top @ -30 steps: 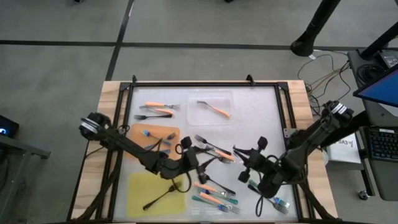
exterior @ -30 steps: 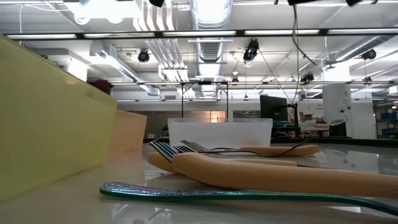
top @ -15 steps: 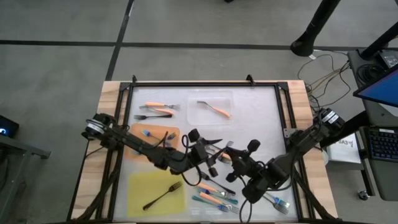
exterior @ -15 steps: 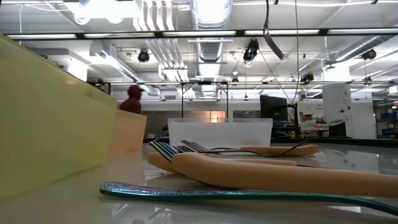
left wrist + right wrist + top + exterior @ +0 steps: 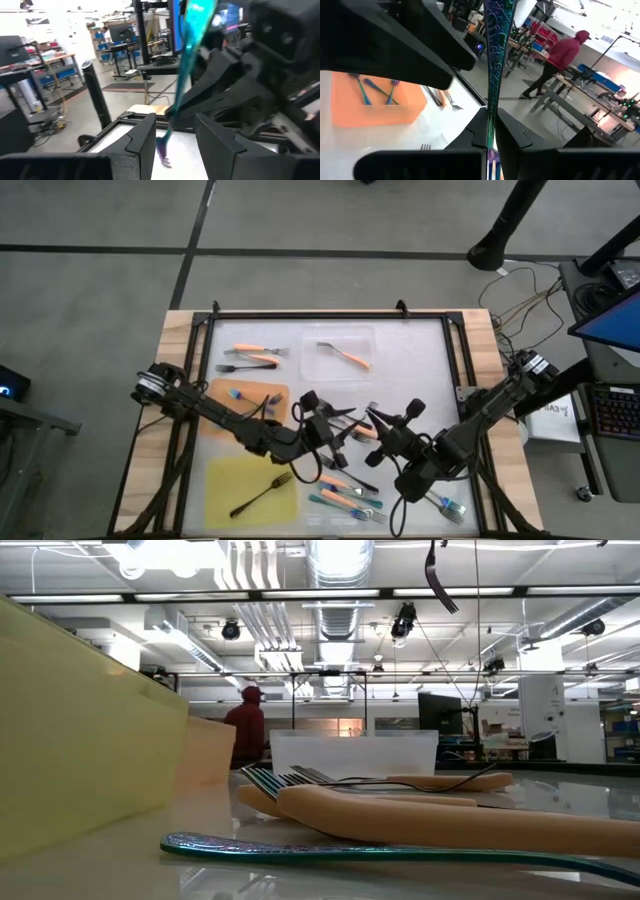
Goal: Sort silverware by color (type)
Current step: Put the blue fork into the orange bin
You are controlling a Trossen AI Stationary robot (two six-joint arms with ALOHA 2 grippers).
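A teal fork (image 5: 494,60) with a patterned handle is in my right gripper (image 5: 491,131), raised over the table's middle (image 5: 385,430). It stands nearly upright, handle up (image 5: 194,35), tines down (image 5: 163,154). Its lower end shows at the top of the low view (image 5: 437,585). My left gripper (image 5: 172,147) is open and faces the fork at close range from the left (image 5: 320,426). Below both lies a pile of orange, teal and black forks (image 5: 345,428). Three teal forks lie on the orange mat (image 5: 248,402), and one black fork (image 5: 262,493) on the yellow mat. My right gripper pinches the teal fork between its two fingers (image 5: 509,134) on the patterned handle. The fingers come about level from the table's right, lying across the fork. The fork is lifted clear, with its handle rising above the fingers.
A clear tray (image 5: 340,340) at the far side holds an orange fork (image 5: 352,358). Orange and black forks (image 5: 252,356) lie to its left. Teal forks (image 5: 447,506) lie near the near edge (image 5: 345,500) and by the right arm. A person in red (image 5: 246,730) walks in the room behind.
Both grippers have come together over the table's middle: the left one moved right and toward the far edge, the right one left. The fork's lower end has come into the top of the low view. A person has walked into the room behind.
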